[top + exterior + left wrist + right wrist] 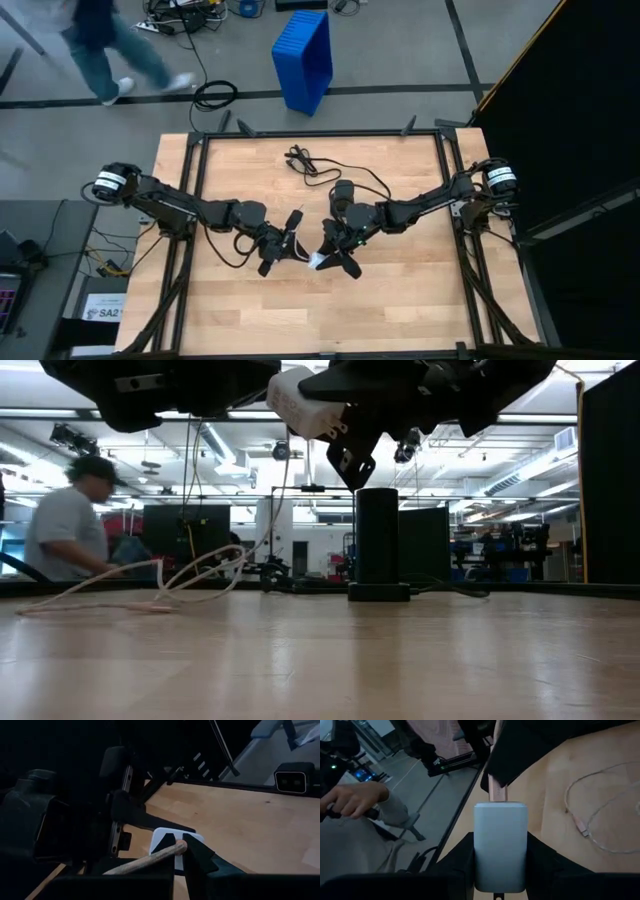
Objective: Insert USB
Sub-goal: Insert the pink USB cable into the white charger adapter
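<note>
Where the two arms meet above the middle of the wooden table (400, 180), the work takes place off the surface, as the low view confirms. The left gripper (283, 245) reaches in from the left, its jaws clenched on the pink USB plug (172, 851); the plug's pale cable (135, 865) trails back from it. Just to the right, the plug's tip touches one end face of the white charger block (500, 845), and the right wrist view shows it seated at the block's far end. The right gripper (335, 258) comes in from the right with its jaws grasping the charger block on two opposite sides. Farther back on the table, a dark cylindrical device (378, 545) stands upright on its base, with a black cable (305, 162) coiled near the far edge. Beyond the table, a person (70, 520) shows at the left.
</note>
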Controlling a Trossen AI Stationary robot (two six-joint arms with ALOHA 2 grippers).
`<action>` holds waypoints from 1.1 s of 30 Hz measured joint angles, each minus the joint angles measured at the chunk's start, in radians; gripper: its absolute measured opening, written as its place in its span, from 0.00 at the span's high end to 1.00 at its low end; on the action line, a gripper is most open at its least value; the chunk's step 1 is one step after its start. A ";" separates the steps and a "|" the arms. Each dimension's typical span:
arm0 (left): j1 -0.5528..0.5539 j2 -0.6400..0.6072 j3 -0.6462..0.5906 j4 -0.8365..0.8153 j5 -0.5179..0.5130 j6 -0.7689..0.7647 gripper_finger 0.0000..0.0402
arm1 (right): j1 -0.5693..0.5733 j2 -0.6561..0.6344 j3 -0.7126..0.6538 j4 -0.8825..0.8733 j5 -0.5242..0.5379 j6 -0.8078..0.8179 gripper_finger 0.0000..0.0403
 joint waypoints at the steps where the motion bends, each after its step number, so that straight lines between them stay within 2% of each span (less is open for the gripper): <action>1: 0.000 0.000 -0.001 -0.001 -0.004 0.000 1.00 | 0.000 0.000 0.000 0.003 0.008 0.003 0.79; 17: -0.001 0.001 -0.001 -0.007 -0.024 -0.013 0.98 | -0.007 0.000 0.000 0.013 -0.015 -0.002 0.79; 23: -0.002 0.005 -0.003 -0.013 -0.173 -0.097 0.87 | -0.012 -0.006 0.002 -0.075 0.058 -0.027 0.79; 27: -0.002 0.004 -0.003 -0.003 -0.226 -0.125 0.78 | -0.013 -0.006 0.002 -0.081 0.070 -0.028 0.79; 33: 0.000 0.004 -0.002 -0.007 -0.328 -0.178 0.66 | -0.015 -0.006 0.002 -0.133 0.187 -0.069 0.79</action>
